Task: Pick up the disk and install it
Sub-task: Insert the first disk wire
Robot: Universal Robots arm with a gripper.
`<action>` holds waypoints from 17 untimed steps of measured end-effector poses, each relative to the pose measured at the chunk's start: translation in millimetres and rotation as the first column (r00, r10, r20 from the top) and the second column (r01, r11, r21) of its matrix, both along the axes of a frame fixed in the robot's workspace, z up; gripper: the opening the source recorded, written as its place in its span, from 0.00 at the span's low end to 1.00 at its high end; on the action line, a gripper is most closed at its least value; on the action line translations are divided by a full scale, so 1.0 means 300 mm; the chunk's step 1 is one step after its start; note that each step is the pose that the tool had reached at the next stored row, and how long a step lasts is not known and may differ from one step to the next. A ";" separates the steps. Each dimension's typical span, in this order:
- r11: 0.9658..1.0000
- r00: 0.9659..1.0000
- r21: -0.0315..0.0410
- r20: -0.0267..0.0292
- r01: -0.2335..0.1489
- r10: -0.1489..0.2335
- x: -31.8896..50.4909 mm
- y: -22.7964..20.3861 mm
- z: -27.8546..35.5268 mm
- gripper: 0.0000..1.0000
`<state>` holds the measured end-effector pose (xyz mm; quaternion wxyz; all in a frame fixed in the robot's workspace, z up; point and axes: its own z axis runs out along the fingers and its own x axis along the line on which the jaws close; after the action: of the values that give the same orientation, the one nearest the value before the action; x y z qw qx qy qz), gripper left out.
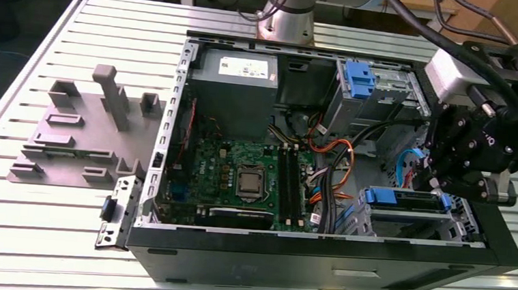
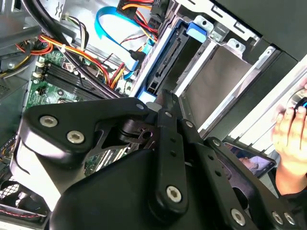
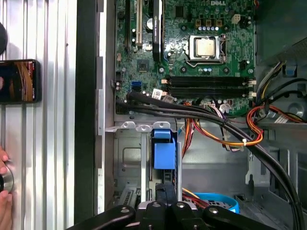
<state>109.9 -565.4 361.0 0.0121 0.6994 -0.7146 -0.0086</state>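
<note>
Gripper (image 1: 441,186) at disk (image 1: 408,199) in bay by case (image 1: 324,259) front-right corner; grasp state can't tell; second wrist view adds a hand (image 2: 289,136); first wrist view, phone (image 3: 18,81).

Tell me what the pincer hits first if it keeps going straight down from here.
Most likely the disk in its blue bracket, seated in the drive cage of the case. The pincer sits right at its edge, though depth is hard to judge.
</note>
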 end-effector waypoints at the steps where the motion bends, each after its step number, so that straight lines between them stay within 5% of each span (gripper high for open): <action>1: 1.000 1.000 0.000 0.000 0.000 0.000 0.000 0.000 0.000 0.11; 14: 1.000 1.000 0.000 0.000 0.000 0.000 0.003 0.000 0.000 0.11; 15: 1.000 1.000 0.000 0.000 0.000 0.000 0.028 0.000 0.000 0.11; 17: 1.000 1.000 0.000 0.000 0.000 0.000 0.034 0.000 0.000 0.11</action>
<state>120.0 -565.5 360.9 0.0121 0.6994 -0.7146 -0.0086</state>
